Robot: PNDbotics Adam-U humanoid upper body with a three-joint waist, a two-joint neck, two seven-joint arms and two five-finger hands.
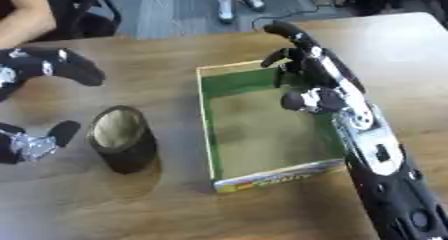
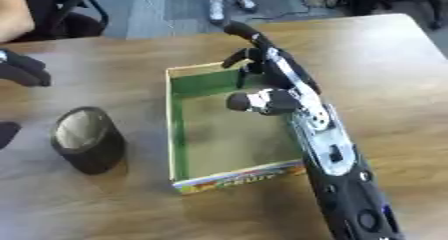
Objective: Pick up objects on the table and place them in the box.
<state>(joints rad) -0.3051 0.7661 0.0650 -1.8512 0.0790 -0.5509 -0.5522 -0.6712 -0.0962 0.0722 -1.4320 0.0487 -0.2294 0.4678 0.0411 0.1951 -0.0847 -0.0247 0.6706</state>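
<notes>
While the right hand (image 1: 317,79) is hovering empty, fingers spread, over the green-lined cardboard box (image 1: 206,134), a dark cylinder (image 1: 122,139) is standing on the wooden table (image 1: 131,204); the left hand (image 1: 35,69) is held open beside the cylinder.

The right robot hand (image 1: 311,71) is black, with slim fingers and a rounded black thumb tip over silver metal. Its forearm (image 1: 372,144) has a silver-white plate with dark slots, widening to a glossy black casing with round fittings. The left robot hand (image 1: 39,66) is black with small white patches and silver parts.
</notes>
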